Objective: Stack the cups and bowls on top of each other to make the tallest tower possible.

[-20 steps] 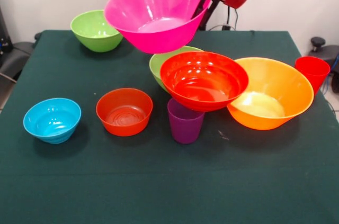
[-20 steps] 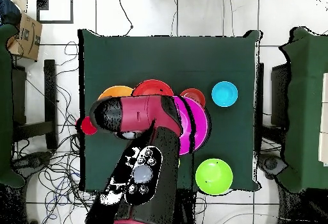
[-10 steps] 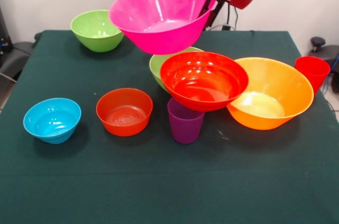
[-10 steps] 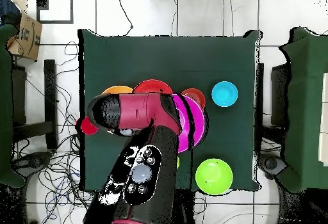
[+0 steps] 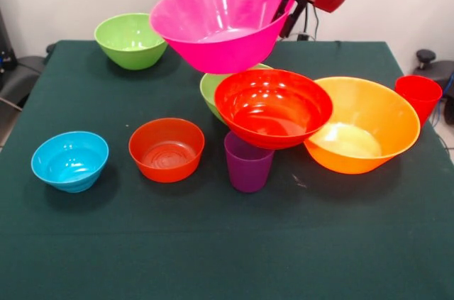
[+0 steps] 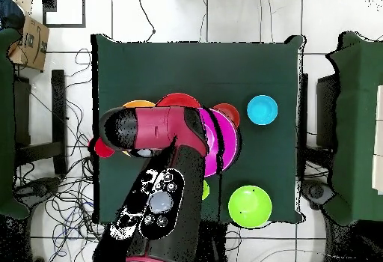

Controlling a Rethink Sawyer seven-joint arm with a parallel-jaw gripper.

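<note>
Gripper [image 5: 286,10] clamped on the right rim of the large pink bowl [image 5: 216,23], holding it clear of the table, tilted, mouth up and leaning toward the near side; fingers mostly in view at the rim, red and black arm [image 6: 161,177] above. Seen from overhead, only a pink crescent showing past the arm.

Just below the pink bowl, a lime green bowl [image 5: 211,86] on the cloth, largely hidden. In front of that, a red-orange bowl [image 5: 273,107] sitting tipped on the purple cup [image 5: 248,164], the cup upright with its narrow end down. At the right, touching the red-orange bowl, the large orange bowl [image 5: 367,126], leaning toward the near side. Red cup [image 5: 418,96] upright beyond it near the table's right edge. To the left, apart from the rest, a small orange-red bowl [image 5: 167,149] and a small blue bowl [image 5: 69,160], both flat and mouth up. Far left corner: second lime green bowl [image 5: 130,41], mouth up.

All glossy, smooth, round plastic with flared walls.

Table [image 5: 213,243] covered in dark green matte cloth. White wall behind; pale tiled floor, loose cables and a cardboard box [image 6: 28,42] around the table in the overhead view.
</note>
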